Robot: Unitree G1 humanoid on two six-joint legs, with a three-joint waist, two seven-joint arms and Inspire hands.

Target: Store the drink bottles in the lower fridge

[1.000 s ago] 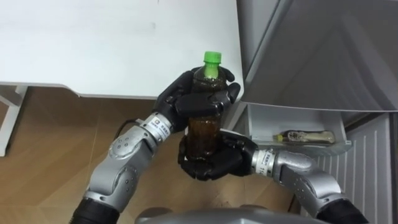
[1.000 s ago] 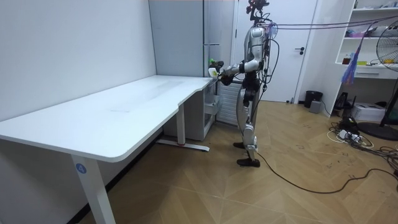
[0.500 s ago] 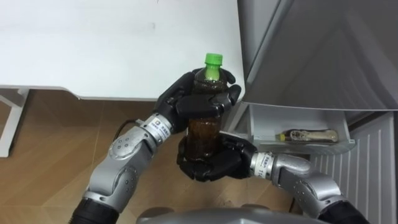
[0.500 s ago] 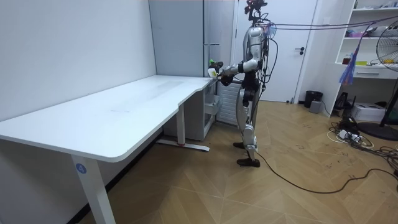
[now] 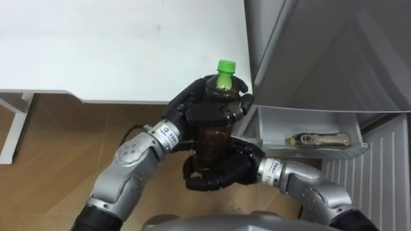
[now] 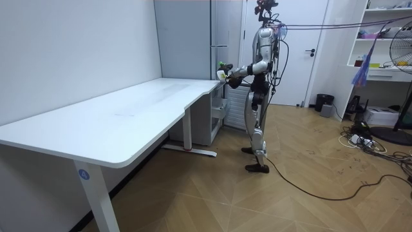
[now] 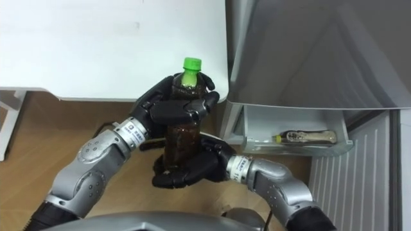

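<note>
1. As the robot stands at the table's far corner beside the fridge, the white table [image 5: 96,51] lies at 10 o'clock from the bottle. Its top is bare and its edge is close behind the hands.
2. Left hand [image 5: 192,102]: fingers and thumb curled round the bottle's upper body, just under the neck.
3. Bottle [image 5: 210,141]: dark drink with a green cap [image 5: 225,67], upright, held in the air between the table edge and the fridge. It is not yet stowed.
4. Right hand [image 5: 218,174]: at 6 o'clock of the left hand, curled round the bottle's base and cupping it from below.
5. White shelf [image 5: 308,119]: at 3 o'clock of the bottle, near but apart, with one drink [image 5: 318,138] lying flat inside.
6. Fridge [image 5: 334,51]: grey panel at 1 o'clock.
7. Hazards, as judged:
   - Freeing either hand to reach in leaves a smooth, top-heavy bottle in a single grasp, so it could tilt or slip to the floor.
   - Swinging toward 3 o'clock, the base could catch the shelf's front wall.
   - The drink already lying there crowds the space, so a careless set-down could topple the bottle.
</note>
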